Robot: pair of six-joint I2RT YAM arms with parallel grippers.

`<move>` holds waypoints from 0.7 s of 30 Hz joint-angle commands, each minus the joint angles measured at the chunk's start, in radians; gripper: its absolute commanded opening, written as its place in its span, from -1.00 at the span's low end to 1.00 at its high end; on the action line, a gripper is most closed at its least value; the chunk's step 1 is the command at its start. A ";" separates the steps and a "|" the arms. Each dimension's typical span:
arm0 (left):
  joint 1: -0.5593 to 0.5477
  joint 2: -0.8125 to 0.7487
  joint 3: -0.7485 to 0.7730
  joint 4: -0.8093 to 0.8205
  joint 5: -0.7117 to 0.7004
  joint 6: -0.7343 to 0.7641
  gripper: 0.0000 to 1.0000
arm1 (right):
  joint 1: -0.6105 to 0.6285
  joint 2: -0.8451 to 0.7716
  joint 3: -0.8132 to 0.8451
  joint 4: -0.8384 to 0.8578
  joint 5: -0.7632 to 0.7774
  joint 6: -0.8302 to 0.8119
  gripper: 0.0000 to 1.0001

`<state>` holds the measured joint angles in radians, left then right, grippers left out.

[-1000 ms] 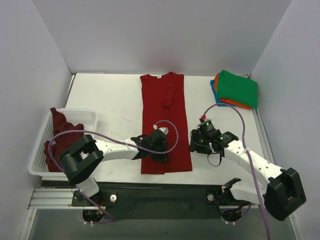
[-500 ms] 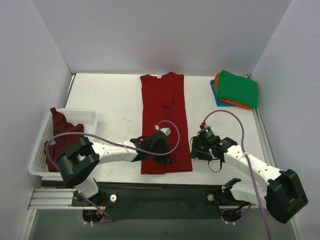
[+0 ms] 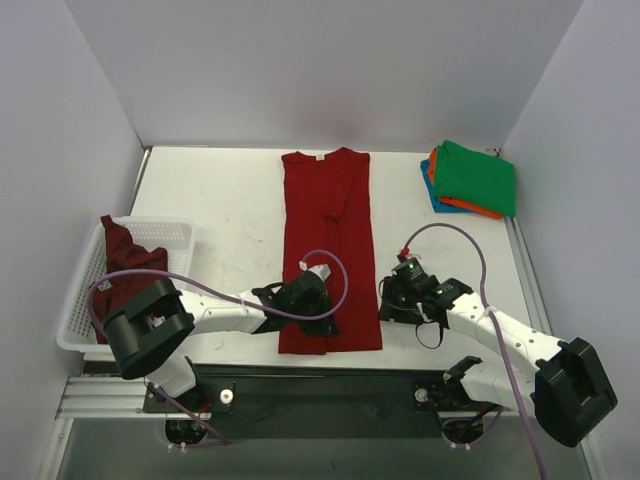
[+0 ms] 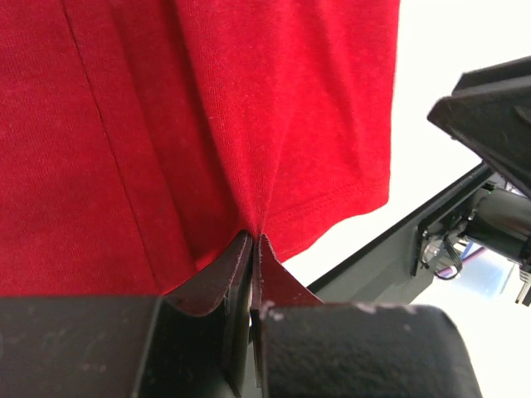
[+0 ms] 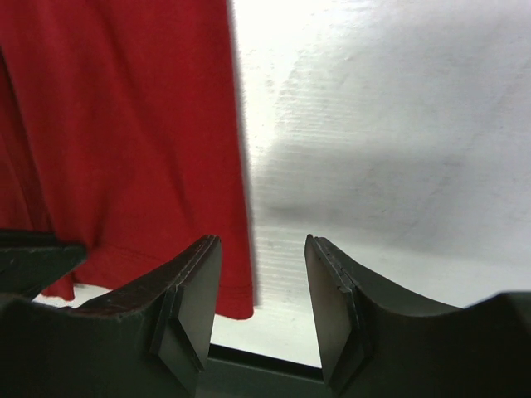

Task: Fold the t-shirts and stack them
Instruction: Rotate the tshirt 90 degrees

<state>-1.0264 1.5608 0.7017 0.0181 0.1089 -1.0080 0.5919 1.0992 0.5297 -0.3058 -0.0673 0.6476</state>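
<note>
A bright red t-shirt point(image 3: 328, 215) lies folded into a long strip down the table's middle, collar at the far end. My left gripper point(image 3: 315, 312) is at its near end, shut on a pinch of red cloth point(image 4: 249, 124) just above the hem point(image 4: 251, 236). My right gripper point(image 3: 386, 304) stands open low beside the shirt's near right corner. That red edge point(image 5: 124, 124) lies by its left finger, and bare table shows between the fingers point(image 5: 261, 249). A maroon t-shirt point(image 3: 120, 265) sits in the basket. Green point(image 3: 475, 178), orange point(image 3: 455, 203) and blue point(image 3: 428, 180) folded t-shirts are stacked at the far right.
The white mesh basket point(image 3: 170, 232) stands at the left edge of the table. The table's dark front rail point(image 5: 265, 365) runs just past the shirt's hem. White walls close in the back and both sides.
My left gripper has closed on the red cloth and drawn slightly left and nearer the front edge. The right gripper has dropped a little toward the shirt's near right corner, still open.
</note>
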 commanded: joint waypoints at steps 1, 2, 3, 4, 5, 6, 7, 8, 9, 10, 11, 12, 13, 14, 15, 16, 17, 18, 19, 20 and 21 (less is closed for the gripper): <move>-0.006 0.031 -0.010 0.055 -0.002 -0.014 -0.88 | 0.058 -0.048 -0.019 -0.021 0.026 0.030 -0.09; -0.006 0.035 -0.011 0.063 0.000 -0.014 -0.88 | 0.077 -0.051 -0.020 -0.026 0.038 0.046 -0.09; -0.006 0.035 -0.014 0.066 -0.002 -0.015 -0.88 | 0.098 -0.053 -0.017 -0.038 0.053 0.056 -0.10; -0.006 0.035 -0.016 0.066 -0.003 -0.015 -0.88 | 0.123 -0.056 -0.014 -0.045 0.064 0.066 -0.12; -0.006 0.031 -0.018 0.065 -0.005 -0.015 -0.88 | 0.167 -0.052 -0.011 -0.055 0.119 0.073 -0.15; -0.006 0.027 -0.015 0.062 -0.011 -0.015 -0.88 | 0.193 -0.045 -0.004 -0.071 0.141 0.093 -0.18; -0.006 0.024 -0.015 0.060 -0.014 -0.014 -0.88 | 0.215 -0.033 0.000 -0.076 0.165 0.101 -0.20; -0.006 0.022 -0.015 0.054 -0.014 -0.012 -0.88 | 0.238 -0.024 0.003 -0.079 0.182 0.110 -0.22; -0.006 0.019 -0.013 0.051 -0.014 -0.012 -0.88 | 0.278 -0.015 0.013 -0.082 0.213 0.125 -0.23; -0.006 0.018 -0.013 0.049 -0.014 -0.009 -0.88 | 0.296 0.011 0.019 -0.085 0.230 0.136 -0.23; -0.006 0.019 -0.010 0.046 -0.012 -0.007 -0.88 | 0.315 0.025 0.027 -0.088 0.245 0.144 -0.23; -0.006 0.019 -0.010 0.045 -0.012 -0.006 -0.88 | 0.341 0.040 0.042 -0.092 0.271 0.155 -0.24; -0.004 0.019 -0.010 0.043 -0.012 -0.006 -0.88 | 0.354 0.071 0.049 -0.093 0.283 0.158 -0.24; -0.004 0.021 -0.010 0.043 -0.011 -0.006 -0.88 | 0.365 0.085 0.058 -0.098 0.296 0.162 -0.24; -0.004 0.022 -0.010 0.043 -0.011 -0.006 -0.88 | 0.384 0.099 0.072 -0.104 0.319 0.171 -0.24; -0.004 0.022 -0.010 0.043 -0.009 -0.006 -0.88 | 0.391 0.120 0.078 -0.108 0.330 0.173 -0.24; -0.004 0.024 -0.011 0.045 -0.008 -0.006 -0.88 | 0.397 0.129 0.085 -0.118 0.339 0.178 -0.24; -0.006 0.024 -0.011 0.046 -0.008 -0.006 -0.88 | 0.413 0.136 0.090 -0.124 0.357 0.182 -0.25; -0.004 0.024 -0.011 0.045 -0.008 -0.006 -0.88 | 0.417 0.145 0.098 -0.127 0.362 0.188 -0.25; -0.004 0.022 -0.011 0.045 -0.005 -0.006 -0.88 | 0.425 0.146 0.102 -0.140 0.369 0.195 -0.26; -0.004 0.022 -0.011 0.045 -0.005 -0.004 -0.88 | 0.431 0.146 0.108 -0.147 0.379 0.198 -0.26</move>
<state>-1.0264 1.5898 0.6941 0.0429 0.1081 -1.0172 1.0035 1.2400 0.5930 -0.3798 0.2104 0.8059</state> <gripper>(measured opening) 0.105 0.372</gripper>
